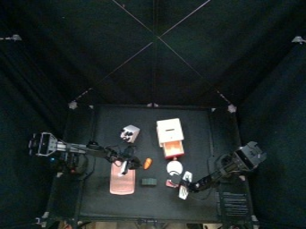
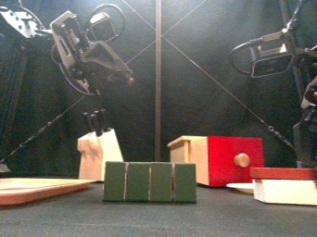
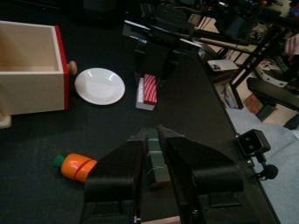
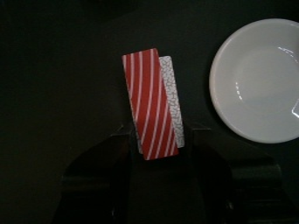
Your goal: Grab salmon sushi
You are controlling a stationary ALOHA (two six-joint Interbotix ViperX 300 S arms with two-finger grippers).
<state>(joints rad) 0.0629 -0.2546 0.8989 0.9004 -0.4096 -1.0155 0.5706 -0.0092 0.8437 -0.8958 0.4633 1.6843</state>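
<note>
Salmon sushi (image 4: 149, 105), the red-and-white striped slab on its rice block, lies flat on the desk (image 4: 59, 52) just beside the white plate (image 4: 263, 79), not yet lifted. Right claw (image 4: 158, 131) sits low over it, jaws apart and straddling its long sides, so by my reading the squeeze and the lift remain. Left claw (image 3: 156, 140) hangs high over the desk, jaws apart and empty.

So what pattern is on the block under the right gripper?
Red with thin white stripes on the block, white side; clearest in the right wrist view.

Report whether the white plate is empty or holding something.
Empty: the right wrist view shows the plate bare white, with the red-striped piece lying beside it, not on it.
</note>
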